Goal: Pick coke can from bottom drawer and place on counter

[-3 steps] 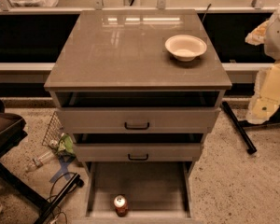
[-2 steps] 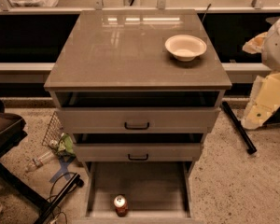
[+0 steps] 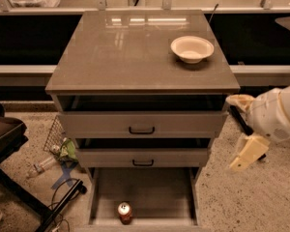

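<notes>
Speckled flooring surrounds a grey cabinet whose glossy grey-brown bench (image 3: 135, 52) carries a cream round bowl (image 3: 192, 49) near its back right corner. Below the bench's front edge, a small red coke can with silver top (image 3: 125, 212) stands upright in the pulled-out grey bottom drawer (image 3: 150, 190). It is likely light, smooth and easily dented or tipped, so a gentle pinch across its mid-body suits. The cream two-finger claw (image 3: 234, 132) hangs beyond the front right corner, spread and empty, well apart from the can. Two upper grey drawers with black handles (image 3: 141, 124) overhang the approach.
</notes>
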